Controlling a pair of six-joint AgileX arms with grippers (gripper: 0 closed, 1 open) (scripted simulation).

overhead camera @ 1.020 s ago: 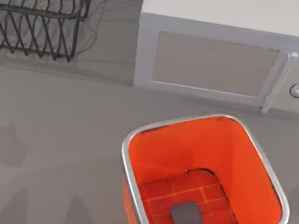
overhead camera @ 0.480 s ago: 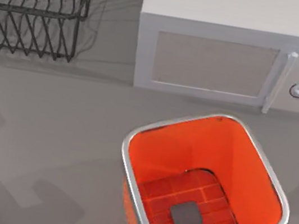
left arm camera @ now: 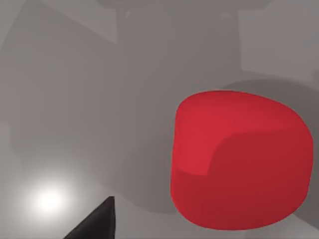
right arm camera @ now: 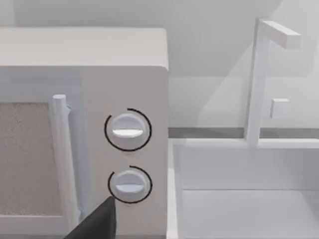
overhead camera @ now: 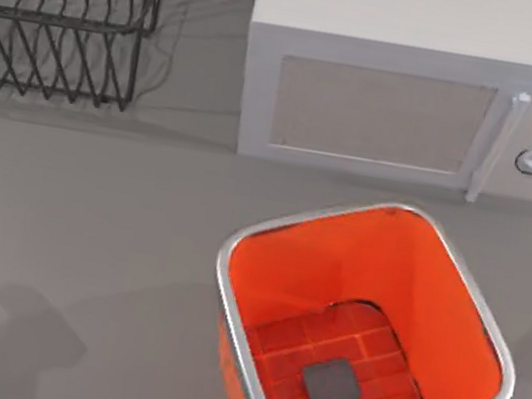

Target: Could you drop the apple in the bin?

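The apple (left arm camera: 237, 159) is a rounded red fruit lying on the grey table, seen large and close in the left wrist view. My left gripper (left arm camera: 94, 224) hovers just above the table beside the apple, and nothing shows it touching the fruit. The bin (overhead camera: 237, 256) is a tall orange-red square with a silver rim, standing at the front right of the table in the top view. Its tiled floor holds a flat grey square (overhead camera: 331, 385). My right gripper (right arm camera: 97, 221) is up in front of the microwave's knobs.
A pale grey microwave (overhead camera: 395, 88) stands behind the bin, its two knobs (right arm camera: 127, 130) at its right end. A wire dish rack (overhead camera: 62, 15) is at the back left. A white sink (right arm camera: 244, 194) with a faucet lies right of the microwave.
A dark part of my left arm at the top view's left edge one second ago has gone from that view. The arm shadows at the front left have shifted.
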